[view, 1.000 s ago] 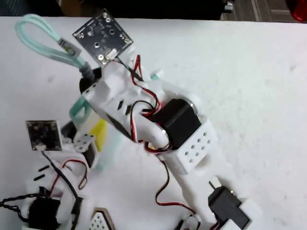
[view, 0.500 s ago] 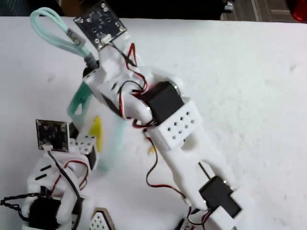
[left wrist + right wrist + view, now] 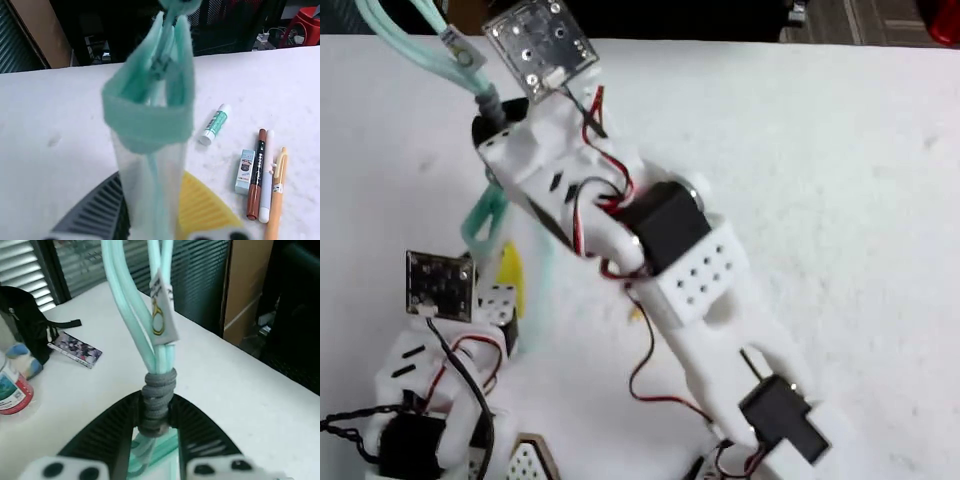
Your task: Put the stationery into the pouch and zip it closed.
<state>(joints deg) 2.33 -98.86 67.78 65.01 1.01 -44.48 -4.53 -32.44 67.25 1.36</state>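
The translucent pouch (image 3: 150, 150) with a mint band stands upright, gripped low down by my left gripper (image 3: 150, 212), one grey and one yellow finger (image 3: 205, 205) shut on its sides. In the high view the pouch (image 3: 485, 215) stretches between the two grippers. My right gripper (image 3: 156, 412) is shut on the grey-wrapped zipper cord (image 3: 159, 390) of the mint loop (image 3: 420, 40), at the far left of the table (image 3: 840, 150). Outside the pouch on the table lie a white glue stick (image 3: 215, 124), an eraser (image 3: 245, 164), a brown marker (image 3: 255, 172), a white pen (image 3: 266, 175) and an orange pen (image 3: 275, 195).
The right arm (image 3: 690, 270) lies diagonally over the table's middle and covers the stationery from above. A bottle (image 3: 10, 385), a black bag (image 3: 20, 315) and a small booklet (image 3: 75, 347) sit farther off. The table's far edge (image 3: 720, 40) is close behind the loop.
My right gripper has pulled the cord and loop farther toward the table's far left edge, stretching the pouch taut. The left arm has shifted slightly right, still holding the pouch.
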